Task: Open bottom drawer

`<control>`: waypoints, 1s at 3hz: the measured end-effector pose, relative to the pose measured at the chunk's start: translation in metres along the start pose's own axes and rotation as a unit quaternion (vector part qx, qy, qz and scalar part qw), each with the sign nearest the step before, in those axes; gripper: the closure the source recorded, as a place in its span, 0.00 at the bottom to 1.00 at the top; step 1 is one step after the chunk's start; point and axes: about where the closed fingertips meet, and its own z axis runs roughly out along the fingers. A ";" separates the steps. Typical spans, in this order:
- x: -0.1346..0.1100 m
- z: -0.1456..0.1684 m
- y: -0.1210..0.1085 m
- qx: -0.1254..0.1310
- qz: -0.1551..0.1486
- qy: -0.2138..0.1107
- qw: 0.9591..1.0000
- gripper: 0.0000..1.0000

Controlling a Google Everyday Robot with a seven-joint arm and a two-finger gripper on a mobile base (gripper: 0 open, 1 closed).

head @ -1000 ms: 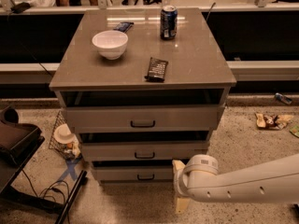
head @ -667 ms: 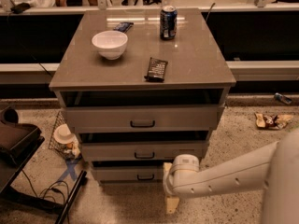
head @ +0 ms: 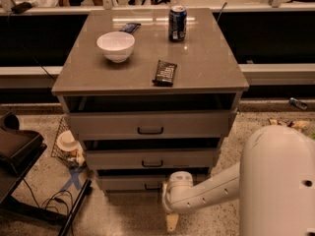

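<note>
The bottom drawer (head: 128, 183) is the lowest of three grey-beige drawers in the cabinet, with a small black handle (head: 151, 187) at its centre. Its front stands about flush under the middle drawer (head: 147, 159). My white arm reaches in from the lower right, and its wrist sits just right of the handle. My gripper (head: 171, 222) points down toward the floor, just in front of and below the drawer's front.
On the cabinet top (head: 206, 68) sit a white bowl (head: 116, 45), a dark snack bar (head: 165, 73), a soda can (head: 177, 22) and a dark packet (head: 129, 28). The top drawer (head: 147, 124) stands shut. A basket (head: 66, 146) and cables lie at the left.
My arm has moved down and a little left, bringing the wrist and gripper to just beside the bottom drawer's handle. The drawers have not moved.
</note>
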 end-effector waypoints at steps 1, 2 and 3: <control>-0.004 0.031 0.002 -0.004 -0.008 -0.011 1.000 0.00; -0.026 0.079 -0.014 0.002 -0.025 -0.013 1.000 0.00; -0.026 0.081 -0.016 0.002 -0.024 -0.008 1.000 0.00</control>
